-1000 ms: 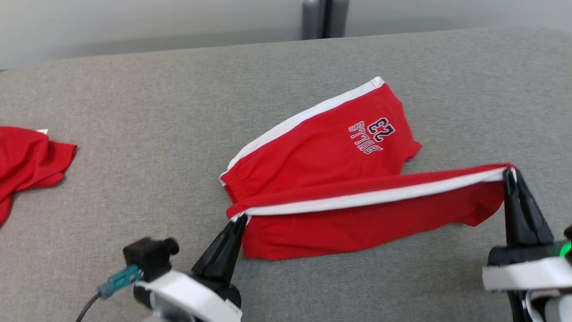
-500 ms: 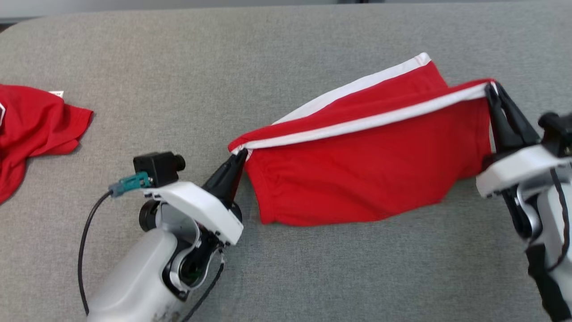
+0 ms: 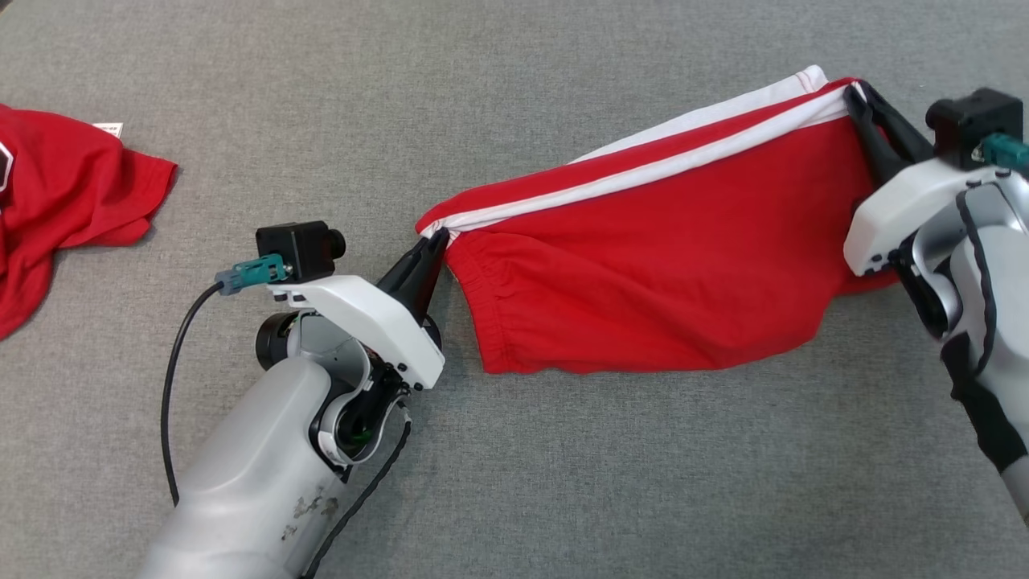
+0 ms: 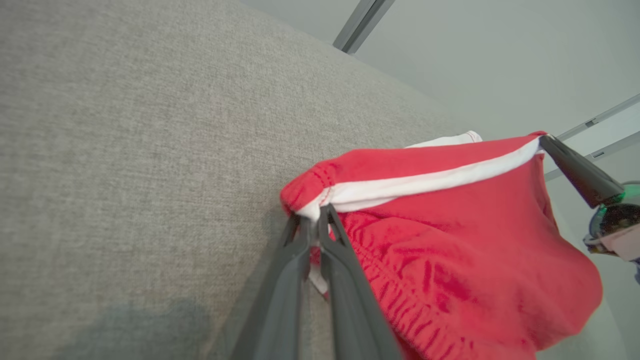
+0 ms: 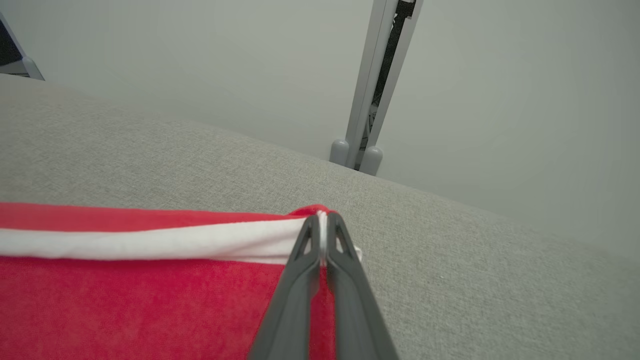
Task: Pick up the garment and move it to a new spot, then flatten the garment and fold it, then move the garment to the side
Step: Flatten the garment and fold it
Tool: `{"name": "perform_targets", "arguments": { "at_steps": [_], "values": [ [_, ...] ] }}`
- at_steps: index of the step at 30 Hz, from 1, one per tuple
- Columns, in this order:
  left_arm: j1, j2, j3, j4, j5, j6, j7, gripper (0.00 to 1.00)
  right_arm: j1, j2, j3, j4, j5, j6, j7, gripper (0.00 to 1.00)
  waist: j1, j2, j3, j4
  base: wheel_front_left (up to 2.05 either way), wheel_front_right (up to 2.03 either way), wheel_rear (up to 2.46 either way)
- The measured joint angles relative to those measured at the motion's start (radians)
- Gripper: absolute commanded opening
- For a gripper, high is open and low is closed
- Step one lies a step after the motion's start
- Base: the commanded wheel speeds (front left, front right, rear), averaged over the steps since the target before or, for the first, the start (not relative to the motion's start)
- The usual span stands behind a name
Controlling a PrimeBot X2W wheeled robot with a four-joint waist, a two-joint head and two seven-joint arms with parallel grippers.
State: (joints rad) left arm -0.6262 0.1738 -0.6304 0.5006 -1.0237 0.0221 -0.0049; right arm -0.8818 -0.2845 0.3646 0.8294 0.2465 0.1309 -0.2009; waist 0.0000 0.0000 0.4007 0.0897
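Left claw (image 3: 438, 239), right claw (image 3: 850, 90): garment (image 3: 643, 273) edge

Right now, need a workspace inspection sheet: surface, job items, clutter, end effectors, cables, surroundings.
Surface: grey fabric surface, no marks seen.
Job's things: red shorts with a white side stripe, stretched along the striped edge between both arms, doubled over, with the lower part sagging toward the surface.
Clutter: second red garment, crumpled at the far left, apart from the shorts.
End effectors: left end effector shut on the waistband corner; right end effector shut on the opposite striped corner.
Cables: black cable with a teal plug loops from the left wrist camera down beside the forearm.
Surroundings: pale wall and grey upright post behind the surface.
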Motion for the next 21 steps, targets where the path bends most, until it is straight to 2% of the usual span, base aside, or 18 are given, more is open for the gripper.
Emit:
{"name": "perform_targets", "arguments": {
  "at_steps": [12, 13, 14, 15, 16, 21],
  "values": [
    [-0.044, -0.039, -0.038, 0.041, 0.013, -0.029, 0.013, 0.0, -0.177, -0.008, 0.123, 0.22, 0.084, 0.0, 0.016, 0.0, 0.0, 0.0, 0.023, 0.048, 0.0, 0.0, 0.0],
    [-0.045, -0.04, -0.04, 0.036, 0.016, -0.03, 0.013, 0.25, -0.185, -0.011, 0.131, 0.231, 0.091, 0.0, 0.015, 0.05, 0.0, 0.0, 0.025, 0.052, 0.0, 0.0, 0.0],
    [-0.045, -0.041, -0.042, 0.03, 0.02, -0.03, 0.01, 0.44, -0.194, -0.014, 0.136, 0.244, 0.098, 0.0, 0.012, 0.26, 0.0, 0.0, 0.027, 0.056, 0.0, 0.0, 0.0],
    [-0.045, -0.039, -0.048, 0.015, 0.026, -0.03, 0.003, 0.55, -0.203, -0.018, 0.146, 0.264, 0.109, 0.0, 0.002, 0.45, 0.0, 0.0, 0.029, 0.063, 0.0, 0.0, 0.0],
    [-0.045, -0.036, -0.051, 0.003, 0.03, -0.03, -0.001, 1.0, -0.206, -0.019, 0.152, 0.276, 0.114, 0.0, -0.003, 1.0, 0.0, 0.0, 0.03, 0.066, 0.0, 0.0, 0.0],
    [-0.013, -0.021, -0.055, -0.068, 0.043, -0.028, -0.033, 1.0, -0.22, -0.025, 0.167, 0.308, 0.132, 0.0, -0.03, 1.0, 0.0, 0.0, 0.029, 0.071, 0.0, 0.0, 0.0]
  ]
}}
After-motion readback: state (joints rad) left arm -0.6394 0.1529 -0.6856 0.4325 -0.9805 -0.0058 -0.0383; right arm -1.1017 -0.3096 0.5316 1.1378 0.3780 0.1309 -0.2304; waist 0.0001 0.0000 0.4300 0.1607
